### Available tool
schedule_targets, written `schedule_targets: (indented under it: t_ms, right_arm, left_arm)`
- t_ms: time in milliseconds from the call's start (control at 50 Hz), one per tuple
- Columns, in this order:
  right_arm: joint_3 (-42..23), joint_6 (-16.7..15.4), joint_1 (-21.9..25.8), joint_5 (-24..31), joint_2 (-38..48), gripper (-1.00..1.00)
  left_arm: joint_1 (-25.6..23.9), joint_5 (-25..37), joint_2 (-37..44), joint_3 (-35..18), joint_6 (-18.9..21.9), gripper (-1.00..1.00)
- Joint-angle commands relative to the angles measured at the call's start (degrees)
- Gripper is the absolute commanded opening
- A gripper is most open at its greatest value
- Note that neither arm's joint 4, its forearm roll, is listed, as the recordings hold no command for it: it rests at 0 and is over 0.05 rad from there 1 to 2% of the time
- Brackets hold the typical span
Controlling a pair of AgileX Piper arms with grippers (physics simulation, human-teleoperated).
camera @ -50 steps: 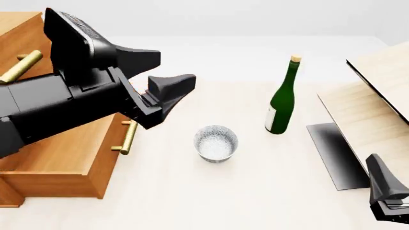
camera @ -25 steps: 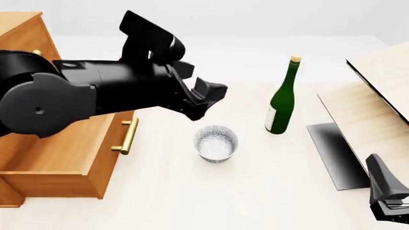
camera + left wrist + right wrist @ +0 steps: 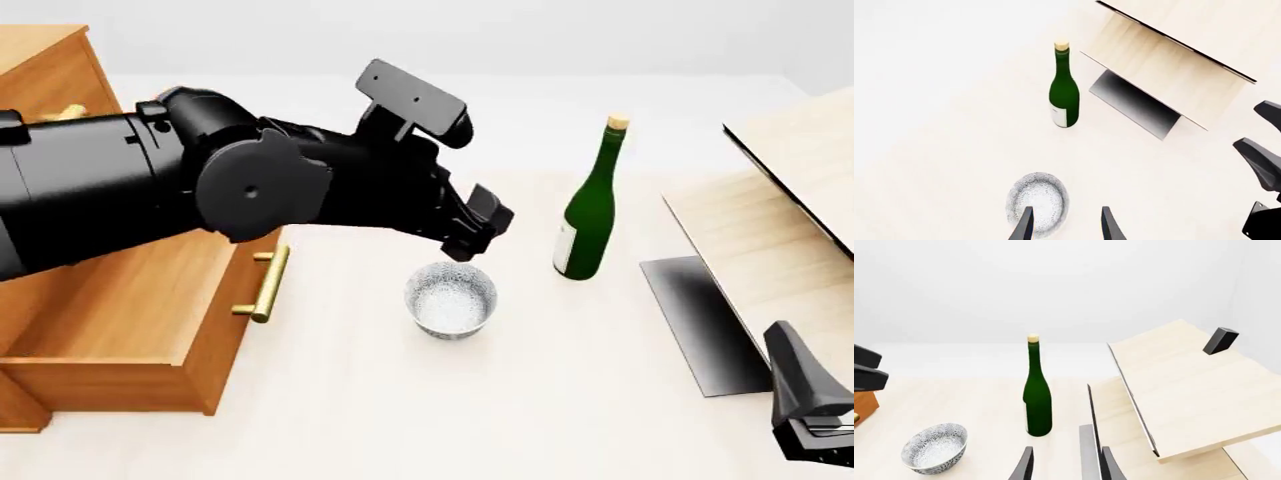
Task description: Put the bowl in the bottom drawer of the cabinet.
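The right gripper sits low at the near right edge of the tabletop, its fingers parted and empty in its wrist view. The bowl stands upright mid-table, outside the cabinet, whose bottom drawer stands pulled out to the bowl's left, brass handle facing it. The left gripper hovers high above the table, fingers apart, holding nothing. A green bottle stands upright beyond, to the right. Pale boards with a black panel lie far right.
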Motion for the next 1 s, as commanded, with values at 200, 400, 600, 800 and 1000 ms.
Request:
schedule_targets:
  t_ms: [200, 400, 600, 800, 1000]
  right_arm:
    - [0.00, 0.01, 0.00, 0.00, 0.00, 1.00]
    - [0.00, 0.00, 0.01, 0.00, -0.01, 1.00]
    - [0.00, -0.01, 0.00, 0.00, 0.00, 1.00]
    - [0.00, 0.01, 0.00, 0.00, 0.00, 1.00]
    - [0.00, 0.00, 0.00, -0.01, 0.02, 1.00]
  left_arm:
    - [-0.87, 3.81, 7.34, -6.16, 0.00, 1.00]
    - [-0.37, 4.87, 9.90, -7.89, -1.08, 1.00]
    - [-0.04, 4.17, 12.45, -9.50, -1.89, 1.00]
    - [-0.44, 3.06, 13.83, -9.72, -3.63, 1.00]
    - [-0.23, 1.79, 15.99, -9.21, -6.27, 1.00]
